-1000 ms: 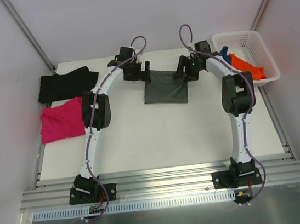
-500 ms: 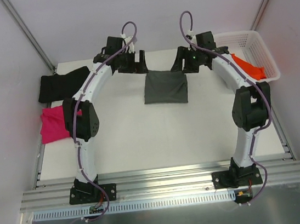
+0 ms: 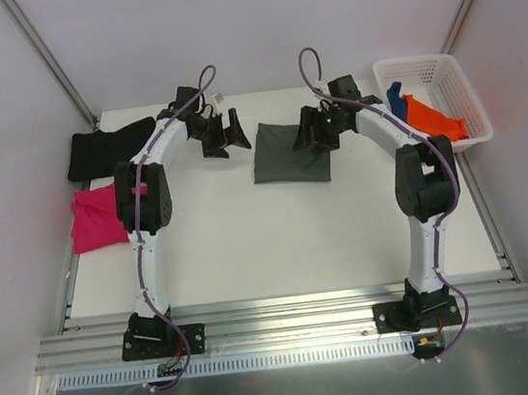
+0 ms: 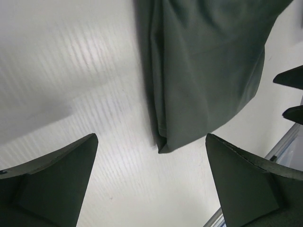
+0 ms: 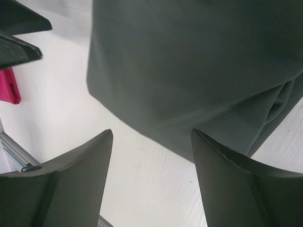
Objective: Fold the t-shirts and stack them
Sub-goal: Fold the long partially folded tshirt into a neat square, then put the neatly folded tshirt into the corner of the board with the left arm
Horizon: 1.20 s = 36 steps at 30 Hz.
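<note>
— What does the surface look like from your end?

— I'm looking at a matte white table (image 3: 279,234). My left wrist camera picks up faint ribbing on it. Pale grey walls (image 3: 251,24) close it in at the back and both sides, and slanted metal struts (image 3: 49,55) run up the back corners. An aluminium rail (image 3: 289,316) crosses the near edge, where both arm bases are bolted.

— And the shirts?

— The dark grey t-shirt (image 3: 289,153) lies folded flat at the back centre, between my two grippers. The black t-shirt (image 3: 107,150) sits in the back left corner. The magenta t-shirt (image 3: 97,219) is just in front of it at the left edge, partly hidden by my left arm. The orange t-shirt (image 3: 434,117) and the blue t-shirt (image 3: 395,97) are in the white basket (image 3: 450,76) at the back right.

— How are the claws?

— My left gripper (image 4: 150,137) hangs just off the grey shirt's left side with its fingers spread wide and nothing between them. Under the gap I see bare table and the shirt's folded edge. My right gripper (image 5: 151,132) is over the shirt's right part, also wide and empty, and cloth fills most of that view. Neither set of tips touches the fabric.
</note>
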Each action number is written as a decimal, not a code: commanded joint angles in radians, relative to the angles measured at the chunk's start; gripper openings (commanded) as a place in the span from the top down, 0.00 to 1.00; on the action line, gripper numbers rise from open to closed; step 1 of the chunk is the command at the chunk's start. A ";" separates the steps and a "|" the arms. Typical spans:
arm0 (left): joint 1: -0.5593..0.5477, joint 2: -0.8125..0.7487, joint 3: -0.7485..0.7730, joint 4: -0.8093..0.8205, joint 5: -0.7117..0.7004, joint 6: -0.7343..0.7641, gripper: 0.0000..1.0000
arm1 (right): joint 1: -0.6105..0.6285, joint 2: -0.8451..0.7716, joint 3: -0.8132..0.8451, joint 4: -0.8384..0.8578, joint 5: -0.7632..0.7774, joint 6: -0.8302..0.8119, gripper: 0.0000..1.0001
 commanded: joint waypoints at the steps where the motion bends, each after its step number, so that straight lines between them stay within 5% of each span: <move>1: 0.030 0.058 0.073 0.038 0.105 -0.057 0.01 | -0.006 0.044 0.068 -0.002 -0.005 -0.025 0.30; 6: 0.043 0.144 0.090 0.120 0.217 -0.152 0.12 | -0.001 0.093 0.109 0.001 -0.003 -0.021 0.29; 16: 0.013 0.250 0.081 0.230 0.339 -0.264 0.19 | 0.023 0.148 0.118 0.012 0.006 -0.010 0.29; 30: -0.033 0.333 0.094 0.313 0.379 -0.357 0.25 | 0.036 0.146 0.102 0.019 -0.001 0.001 0.29; 36: -0.050 0.350 0.105 0.324 0.372 -0.362 0.37 | 0.037 0.143 0.092 0.022 -0.003 0.002 0.29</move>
